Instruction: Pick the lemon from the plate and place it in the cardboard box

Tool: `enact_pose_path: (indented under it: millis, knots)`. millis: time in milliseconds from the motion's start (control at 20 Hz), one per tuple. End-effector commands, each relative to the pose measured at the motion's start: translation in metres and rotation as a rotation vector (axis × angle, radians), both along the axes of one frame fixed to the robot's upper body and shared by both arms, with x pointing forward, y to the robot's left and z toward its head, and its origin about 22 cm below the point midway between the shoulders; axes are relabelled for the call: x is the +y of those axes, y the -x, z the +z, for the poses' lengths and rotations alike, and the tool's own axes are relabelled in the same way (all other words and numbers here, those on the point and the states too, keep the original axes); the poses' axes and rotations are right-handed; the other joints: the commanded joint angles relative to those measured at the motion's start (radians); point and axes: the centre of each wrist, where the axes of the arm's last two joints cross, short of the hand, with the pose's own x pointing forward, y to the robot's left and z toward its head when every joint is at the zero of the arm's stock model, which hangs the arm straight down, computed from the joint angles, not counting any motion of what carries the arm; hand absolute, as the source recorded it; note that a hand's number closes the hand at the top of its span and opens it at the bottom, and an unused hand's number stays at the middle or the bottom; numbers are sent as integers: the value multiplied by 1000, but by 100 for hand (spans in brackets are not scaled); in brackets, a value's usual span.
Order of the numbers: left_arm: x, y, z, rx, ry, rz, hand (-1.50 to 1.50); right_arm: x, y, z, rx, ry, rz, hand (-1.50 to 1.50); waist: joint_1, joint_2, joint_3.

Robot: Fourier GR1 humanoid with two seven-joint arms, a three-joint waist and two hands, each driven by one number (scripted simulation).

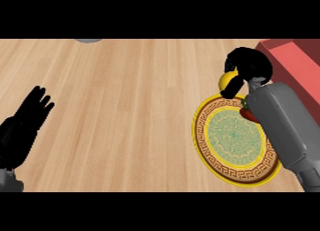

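My right hand [245,67] is curled round the yellow lemon [226,80], which peeks out at its left side, above the far rim of the plate. The plate [219,137] has a green centre and a yellow and brown patterned rim, and lies at the right of the wooden counter. A red object [248,113] rests on the plate's right side, partly hidden by my right forearm. The box [300,67] is reddish and sits at the far right, just beyond my right hand. My left hand [24,122] rests open at the left edge, fingers up.
A grey object [90,40] shows at the top edge, mostly cut off. My grey right forearm [292,135] covers the plate's right edge and part of the box.
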Motion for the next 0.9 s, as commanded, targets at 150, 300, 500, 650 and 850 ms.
enact_pose_path:
  millis: [150,300,500,650,850]
  knots:
    - [14,6,2,2,-13,15,0,11,12,85,-279,14,5,150,-24,-11,-1]
    - [10,-5,-12,-2,-9,25,0,25,15,112,-387,0,-69,150,-22,-5,-1]
    - [-1,5,-1,0,-1,21,0,1,29,153,-484,24,-206,150,-23,-9,0]
    - [0,-10,5,-6,-8,21,0,-16,24,177,-524,1,-274,150,-16,-3,0]
    - [10,-9,4,-18,-16,24,0,-36,22,192,-535,20,-350,150,-12,-1,-1]
